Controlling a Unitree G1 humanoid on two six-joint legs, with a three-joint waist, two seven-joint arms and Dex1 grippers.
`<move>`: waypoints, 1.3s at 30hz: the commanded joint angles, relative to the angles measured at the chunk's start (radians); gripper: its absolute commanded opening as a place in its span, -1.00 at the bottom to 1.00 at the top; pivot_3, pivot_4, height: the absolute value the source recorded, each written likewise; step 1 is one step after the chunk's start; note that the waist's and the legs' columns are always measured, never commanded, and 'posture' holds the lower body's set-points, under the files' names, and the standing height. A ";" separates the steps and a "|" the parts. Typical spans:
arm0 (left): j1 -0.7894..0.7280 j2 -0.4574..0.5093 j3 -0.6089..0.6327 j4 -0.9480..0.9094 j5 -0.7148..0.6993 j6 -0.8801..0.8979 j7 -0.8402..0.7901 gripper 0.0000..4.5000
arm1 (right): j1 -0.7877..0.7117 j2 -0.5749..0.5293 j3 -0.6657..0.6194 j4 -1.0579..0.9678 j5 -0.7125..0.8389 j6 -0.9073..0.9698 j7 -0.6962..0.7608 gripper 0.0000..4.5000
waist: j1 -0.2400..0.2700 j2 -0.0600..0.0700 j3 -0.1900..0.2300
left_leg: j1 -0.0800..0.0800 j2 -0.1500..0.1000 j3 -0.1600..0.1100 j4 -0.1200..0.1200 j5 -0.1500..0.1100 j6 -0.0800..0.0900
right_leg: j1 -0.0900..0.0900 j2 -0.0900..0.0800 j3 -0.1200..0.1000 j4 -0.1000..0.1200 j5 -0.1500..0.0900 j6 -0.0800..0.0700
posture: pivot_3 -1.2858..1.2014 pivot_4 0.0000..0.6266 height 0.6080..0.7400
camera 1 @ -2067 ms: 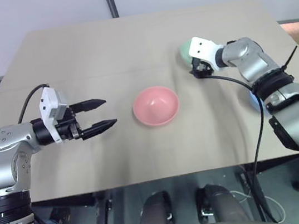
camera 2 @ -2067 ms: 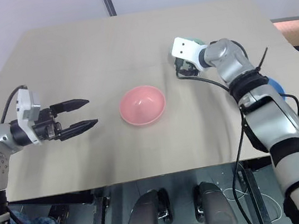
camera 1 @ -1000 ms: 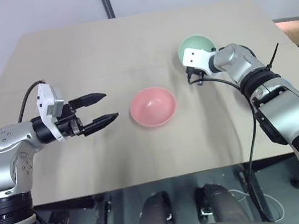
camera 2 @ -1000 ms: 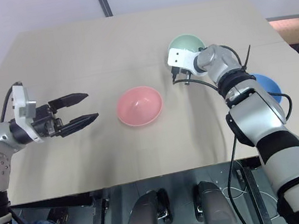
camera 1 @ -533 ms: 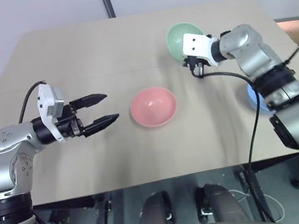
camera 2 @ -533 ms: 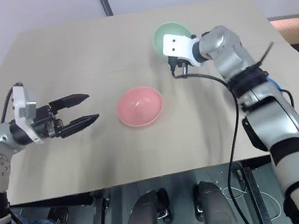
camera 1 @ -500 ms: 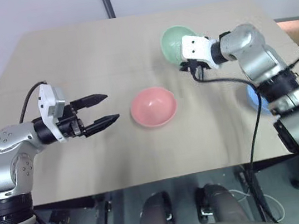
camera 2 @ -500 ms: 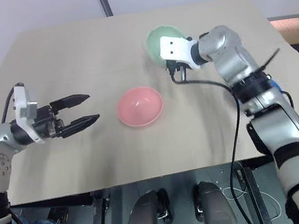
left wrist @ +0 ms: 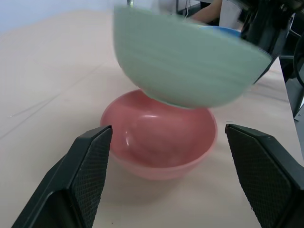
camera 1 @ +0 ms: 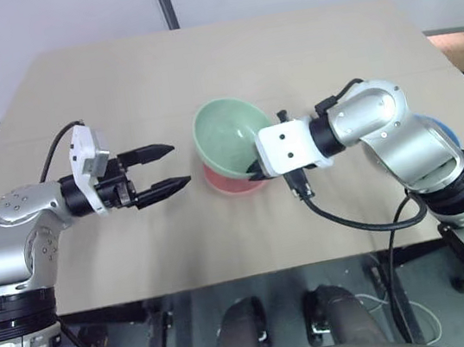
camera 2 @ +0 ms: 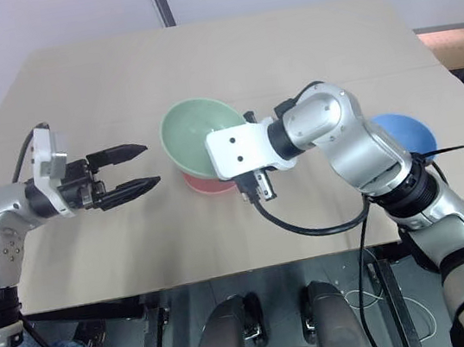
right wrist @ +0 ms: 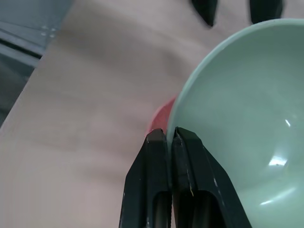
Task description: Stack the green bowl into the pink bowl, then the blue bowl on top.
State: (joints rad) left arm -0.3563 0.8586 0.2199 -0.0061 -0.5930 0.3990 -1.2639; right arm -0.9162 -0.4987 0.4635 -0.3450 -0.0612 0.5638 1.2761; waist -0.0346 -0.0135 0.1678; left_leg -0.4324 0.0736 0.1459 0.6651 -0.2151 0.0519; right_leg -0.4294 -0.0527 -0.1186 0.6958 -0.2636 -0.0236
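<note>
Holding the green bowl (camera 1: 228, 136) by its rim with the clenched right tool (right wrist: 169, 137), tilted, just above the pink bowl (left wrist: 159, 140) at the middle of the counter (camera 1: 113, 78). Keeping the left tool (camera 1: 171, 166) released, fingers wide apart, left of both bowls. Leaving the blue bowl (camera 2: 399, 133) on the right, well apart.

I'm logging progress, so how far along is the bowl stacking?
Nothing is stacked yet. In hand: the right gripper is shut on the green bowl's rim and holds it tilted just above the pink bowl, not yet seated. Left: lower and release it, then fetch the blue bowl, on the table at the robot's right. The left gripper is open, beside the pink bowl.
</note>
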 commanded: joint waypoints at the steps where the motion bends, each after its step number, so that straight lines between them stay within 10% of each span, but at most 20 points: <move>1: -0.017 0.004 0.005 0.000 0.000 -0.019 -0.010 0.79 | -0.030 0.010 0.000 -0.043 0.012 0.013 -0.028 -0.60 | 0.001 0.000 0.000 | 0.000 0.000 0.000 0.000 0.000 0.000 | 0.000 0.000 0.000 0.000 0.000 0.000 | 0.03 -0.52 1.00; 9: -0.013 -0.001 0.004 0.001 0.002 -0.025 -0.013 0.79 | -0.068 0.028 -0.002 -0.007 0.009 0.016 -0.081 0.98 | 0.002 0.000 0.000 | 0.000 0.000 0.000 0.000 0.000 0.000 | 0.000 0.000 0.000 0.000 0.000 0.000 | 0.03 -0.52 1.00; 39: -0.049 -0.029 -0.033 0.037 0.004 -0.049 -0.073 0.79 | 0.375 -0.455 -0.453 -0.041 0.047 0.359 -0.307 0.98 | 0.023 -0.001 0.001 | -0.001 0.000 0.000 -0.001 0.000 0.000 | 0.000 0.000 0.000 -0.002 0.000 0.000 | 0.03 -0.52 1.00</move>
State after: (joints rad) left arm -0.3858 0.8294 0.1845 0.0337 -0.5840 0.3660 -1.3248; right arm -0.5542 -0.9439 0.0678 -0.3154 -0.0449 0.8298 0.9858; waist -0.0115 -0.0144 0.1684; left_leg -0.4332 0.0736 0.1459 0.6638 -0.2155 0.0522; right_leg -0.4298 -0.0528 -0.1183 0.6936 -0.2641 -0.0232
